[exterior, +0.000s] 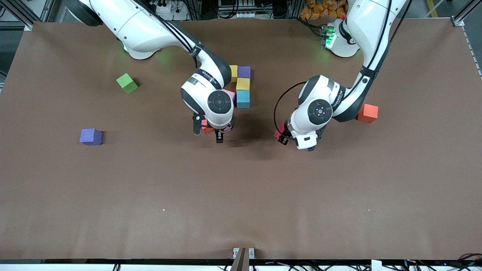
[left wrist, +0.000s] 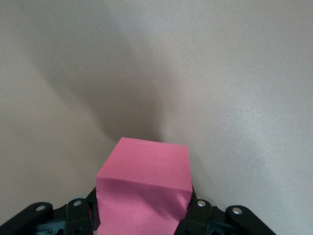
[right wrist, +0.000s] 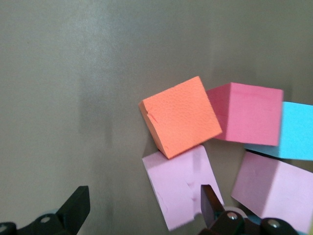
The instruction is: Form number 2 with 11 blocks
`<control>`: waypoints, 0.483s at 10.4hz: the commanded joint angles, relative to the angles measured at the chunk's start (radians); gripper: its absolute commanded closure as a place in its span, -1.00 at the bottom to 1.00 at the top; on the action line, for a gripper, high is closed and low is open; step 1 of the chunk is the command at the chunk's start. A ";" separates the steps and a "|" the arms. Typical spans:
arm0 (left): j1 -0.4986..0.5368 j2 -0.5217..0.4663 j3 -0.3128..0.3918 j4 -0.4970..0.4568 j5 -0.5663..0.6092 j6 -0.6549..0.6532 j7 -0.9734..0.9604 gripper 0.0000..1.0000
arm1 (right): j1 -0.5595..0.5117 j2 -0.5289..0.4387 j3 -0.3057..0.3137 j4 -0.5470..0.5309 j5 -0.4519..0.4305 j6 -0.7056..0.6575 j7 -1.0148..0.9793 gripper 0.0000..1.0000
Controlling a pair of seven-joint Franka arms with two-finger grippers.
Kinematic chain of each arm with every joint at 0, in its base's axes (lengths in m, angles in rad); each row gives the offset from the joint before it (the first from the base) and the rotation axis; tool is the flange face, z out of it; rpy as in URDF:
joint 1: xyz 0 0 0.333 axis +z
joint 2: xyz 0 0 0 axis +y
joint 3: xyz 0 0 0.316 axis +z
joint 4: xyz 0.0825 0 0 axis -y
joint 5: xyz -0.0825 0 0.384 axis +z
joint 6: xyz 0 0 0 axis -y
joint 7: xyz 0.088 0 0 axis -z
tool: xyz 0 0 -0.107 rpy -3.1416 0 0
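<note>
Two grippers are over the table [exterior: 113,195]. Right gripper [exterior: 208,132] hangs w/ fingers [right wrist: 76,208] spread wide, holding nothing, just above an orange block [right wrist: 181,115] that sits skewed against two pale pink blocks [right wrist: 181,188] and a deeper pink block [right wrist: 249,112]. Left gripper [exterior: 297,141] is clamped on a hot-pink block [left wrist: 144,188], lifted over bare table. Part-built number 2 [exterior: 241,86] sits mid-table twd the robots (yellow, purple, yellow, blue visible). Spare purple block [exterior: 90,136], green block [exterior: 127,83] and red-orange block [exterior: 368,113] lie apart.
</note>
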 commanded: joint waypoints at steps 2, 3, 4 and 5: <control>-0.009 0.007 0.006 0.031 -0.020 -0.021 -0.021 0.71 | -0.054 -0.005 0.053 0.088 0.027 -0.112 -0.037 -1.00; -0.011 0.009 0.006 0.031 -0.014 -0.021 -0.053 0.71 | -0.068 -0.010 0.054 0.108 0.029 -0.146 -0.070 -1.00; -0.024 0.015 0.006 0.033 -0.011 -0.018 -0.076 0.71 | -0.101 -0.015 0.069 0.136 0.038 -0.189 -0.116 -1.00; -0.046 0.032 0.006 0.045 -0.017 -0.018 -0.091 0.71 | -0.155 -0.031 0.092 0.163 0.044 -0.229 -0.179 -1.00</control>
